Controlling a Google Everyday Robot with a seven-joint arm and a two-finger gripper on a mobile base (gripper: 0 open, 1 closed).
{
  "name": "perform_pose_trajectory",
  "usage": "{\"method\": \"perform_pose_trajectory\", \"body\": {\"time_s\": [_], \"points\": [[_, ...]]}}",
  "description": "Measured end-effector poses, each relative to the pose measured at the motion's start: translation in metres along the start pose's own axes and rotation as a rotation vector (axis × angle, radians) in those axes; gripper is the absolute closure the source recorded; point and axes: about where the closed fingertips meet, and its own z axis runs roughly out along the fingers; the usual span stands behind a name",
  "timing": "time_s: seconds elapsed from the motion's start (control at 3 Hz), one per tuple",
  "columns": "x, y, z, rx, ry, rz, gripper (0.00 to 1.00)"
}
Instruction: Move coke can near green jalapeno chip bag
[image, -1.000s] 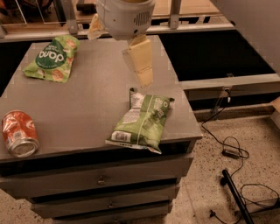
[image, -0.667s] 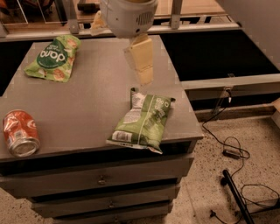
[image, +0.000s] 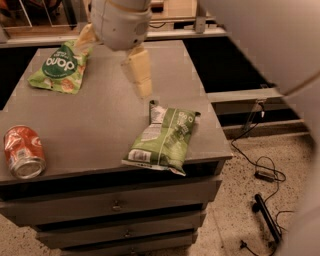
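Note:
The coke can (image: 23, 151) lies on its side at the front left corner of the grey cabinet top (image: 100, 115). The green jalapeno chip bag (image: 162, 139) lies at the front right, with its lower end at the front edge. My gripper (image: 114, 67) hangs above the middle back of the top, open and empty. One cream finger (image: 138, 74) points down just behind the jalapeno bag, and the other finger (image: 85, 38) is near the back left. The can is far to the gripper's left and front.
A second green bag with a dark round logo (image: 59, 67) lies at the back left. The cabinet has drawers (image: 117, 205) below. Cables (image: 260, 170) and a dark bar lie on the speckled floor to the right. A shelf unit stands behind.
My gripper has shifted a little to the left above the cabinet top. The can and both bags have not moved.

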Motion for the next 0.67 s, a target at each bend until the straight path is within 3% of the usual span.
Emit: {"method": "perform_pose_trajectory", "body": {"time_s": [0.33,0.67], "points": [[-0.036,-0.039,0.054,-0.067,-0.115,-0.282,0.0],[-0.081,-0.064,0.111,-0.132,-0.151,-0.594,0.0]]}}
